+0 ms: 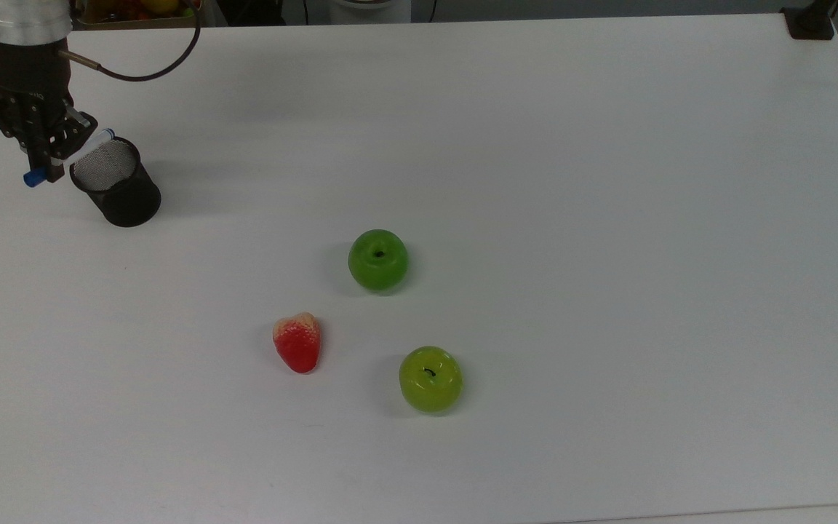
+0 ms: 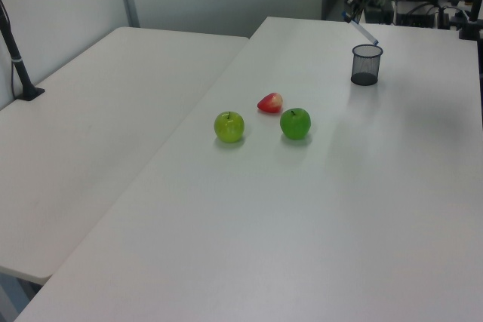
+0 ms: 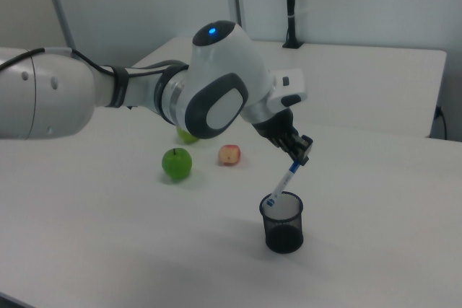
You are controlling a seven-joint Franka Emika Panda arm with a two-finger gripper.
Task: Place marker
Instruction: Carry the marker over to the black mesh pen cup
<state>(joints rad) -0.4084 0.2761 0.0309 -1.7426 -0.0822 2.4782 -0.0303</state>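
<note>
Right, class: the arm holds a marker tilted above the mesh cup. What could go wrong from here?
1. The marker is slanted, its lower tip at the cup's rim; it may catch and fall outside.
2. The tool might tip the light cup over while lowering.

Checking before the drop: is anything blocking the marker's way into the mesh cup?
Nothing visible. The gripper holds the marker tilted, its lower end at the rim of the open mesh cup. The apples and strawberry lie well away.
</note>
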